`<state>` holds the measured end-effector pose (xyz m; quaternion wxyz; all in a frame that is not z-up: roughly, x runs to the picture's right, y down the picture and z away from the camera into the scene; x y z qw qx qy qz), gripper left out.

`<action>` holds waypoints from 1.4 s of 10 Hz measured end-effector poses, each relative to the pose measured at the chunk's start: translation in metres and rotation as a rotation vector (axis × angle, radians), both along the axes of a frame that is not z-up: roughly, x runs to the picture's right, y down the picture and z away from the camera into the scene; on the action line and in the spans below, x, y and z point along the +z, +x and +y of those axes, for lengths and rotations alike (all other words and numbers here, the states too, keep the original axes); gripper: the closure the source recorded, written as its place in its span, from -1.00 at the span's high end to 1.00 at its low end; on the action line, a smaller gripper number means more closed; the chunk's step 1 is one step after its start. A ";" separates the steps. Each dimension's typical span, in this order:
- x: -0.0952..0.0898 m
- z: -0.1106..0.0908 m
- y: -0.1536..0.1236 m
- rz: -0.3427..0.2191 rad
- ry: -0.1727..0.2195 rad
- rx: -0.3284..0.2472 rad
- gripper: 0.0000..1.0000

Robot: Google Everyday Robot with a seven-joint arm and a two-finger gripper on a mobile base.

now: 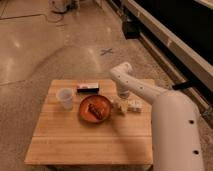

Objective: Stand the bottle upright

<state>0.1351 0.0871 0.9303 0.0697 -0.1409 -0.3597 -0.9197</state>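
The bottle (128,105) is small and whitish-cream. It lies on its side on the wooden table (90,137), just right of the orange plate (95,108). My gripper (123,94) hangs from the white arm (131,80) and points down. It is just behind and above the bottle, very close to it. I cannot tell whether it touches the bottle.
A translucent cup (65,98) stands left of the plate, which holds some food. A flat dark-and-white box (88,88) lies behind the plate. My large white arm segment (175,130) covers the table's right side. Polished floor surrounds the table, with a dark wall base at the far right.
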 end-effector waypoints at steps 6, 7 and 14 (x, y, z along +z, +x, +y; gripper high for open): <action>-0.001 -0.002 -0.003 0.051 0.001 -0.032 -0.24; -0.001 -0.001 -0.007 0.047 -0.003 -0.030 -0.43; -0.005 -0.033 -0.016 0.006 0.039 0.099 -1.00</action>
